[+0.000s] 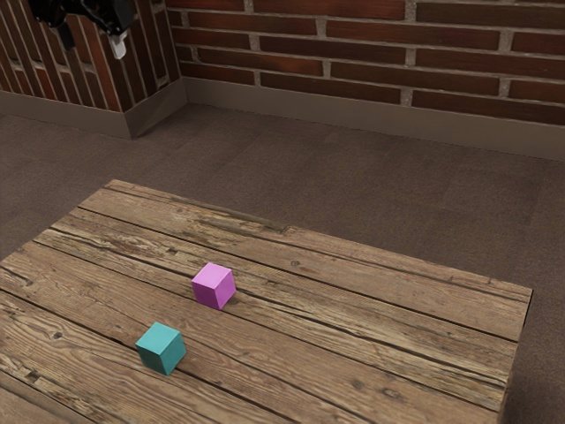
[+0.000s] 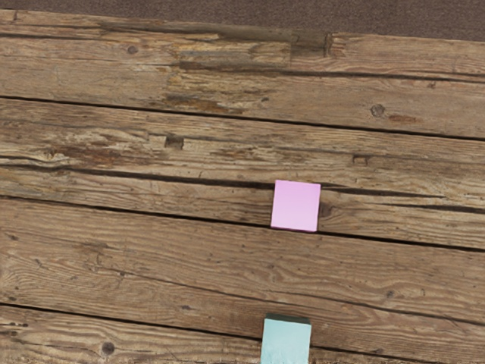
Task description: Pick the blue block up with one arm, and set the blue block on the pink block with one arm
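Observation:
A blue-green block (image 1: 161, 347) rests on the wooden table (image 1: 371, 353) near its front edge. A pink block (image 1: 214, 285) sits a short way behind it, toward the exterior view's right, and the two do not touch. My gripper (image 1: 92, 41) hangs high above the table at the exterior view's upper left, far from both blocks. It is open, with nothing between its fingers. From the wrist camera I look straight down on the pink block (image 2: 295, 205) and the blue block (image 2: 286, 341), with a plank's width between them.
The table's plank top (image 2: 114, 250) stretches wide around both blocks. Its far edge (image 1: 291, 231) meets brown carpet floor (image 1: 371, 168), and a brick wall (image 1: 371, 53) stands behind.

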You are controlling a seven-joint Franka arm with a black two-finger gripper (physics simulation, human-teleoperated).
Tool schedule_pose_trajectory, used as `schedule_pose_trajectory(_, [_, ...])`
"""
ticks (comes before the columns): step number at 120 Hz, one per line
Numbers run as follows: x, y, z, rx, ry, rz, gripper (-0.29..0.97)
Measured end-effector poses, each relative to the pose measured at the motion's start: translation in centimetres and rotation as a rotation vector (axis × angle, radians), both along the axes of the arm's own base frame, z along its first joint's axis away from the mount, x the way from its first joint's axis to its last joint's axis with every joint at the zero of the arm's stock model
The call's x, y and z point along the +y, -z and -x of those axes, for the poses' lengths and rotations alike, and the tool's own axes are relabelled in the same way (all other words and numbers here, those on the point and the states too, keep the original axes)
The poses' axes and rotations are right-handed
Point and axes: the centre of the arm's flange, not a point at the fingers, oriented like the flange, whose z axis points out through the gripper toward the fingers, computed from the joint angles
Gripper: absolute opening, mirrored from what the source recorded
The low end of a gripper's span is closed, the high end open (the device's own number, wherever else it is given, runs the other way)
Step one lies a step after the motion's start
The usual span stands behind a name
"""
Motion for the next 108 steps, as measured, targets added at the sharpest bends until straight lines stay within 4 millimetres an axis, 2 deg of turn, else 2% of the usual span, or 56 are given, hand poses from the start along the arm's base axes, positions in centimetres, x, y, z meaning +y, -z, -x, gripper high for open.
schedule_pose_trajectory(22, [0.4,0.3,0.3,0.024,-0.018,0.003,0.68])
schedule_pose_trajectory(26, [0.3,0.9,0.2,0.038,-0.020,0.003,0.68])
schedule_pose_trajectory(36, [0.1,6.8,-0.3,0.152,-0.013,0.000,0.68])
schedule_pose_trajectory(47, [-0.4,14.8,-0.3,0.243,0.002,0.016,0.68])
schedule_pose_trajectory(55, [-0.6,20.2,-0.5,0.274,0.010,0.032,0.68])
schedule_pose_trajectory(66, [-0.9,26.6,-0.4,0.277,0.018,0.045,0.68])
schedule_pose_trajectory(73, [-1.0,29.6,-0.1,0.257,0.021,0.053,0.68])
schedule_pose_trajectory(85, [-1.1,33.6,0.5,0.220,0.024,0.067,0.68])
schedule_pose_trajectory(108, [-1.3,37.7,2.9,0.149,0.040,0.078,0.68])
